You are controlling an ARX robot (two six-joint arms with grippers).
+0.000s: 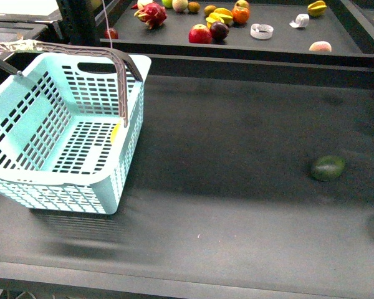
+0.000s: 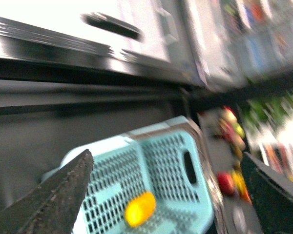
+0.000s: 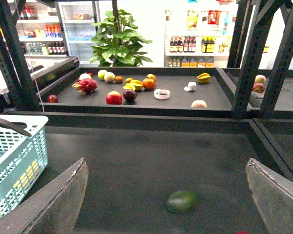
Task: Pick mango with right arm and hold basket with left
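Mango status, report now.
Mango already inside basket, lying on its slotted base. Both hands open, holding nothing: left hand above basket, right hand facing green fruit on table. Nothing blocking.

The basket (image 1: 56, 146) stands at the table's (image 1: 237, 212) left edge, with the mango (image 2: 139, 208) inside it. An avocado (image 1: 328, 167) lies near the right edge. Assorted fruit (image 1: 218, 22) sits on the shelf (image 1: 280, 42) behind the table.

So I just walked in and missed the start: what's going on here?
The mango already lies inside the basket, which stands at the left of the dark table. Both grippers are open and empty: the left gripper looks down on the basket, the right gripper faces a green fruit.
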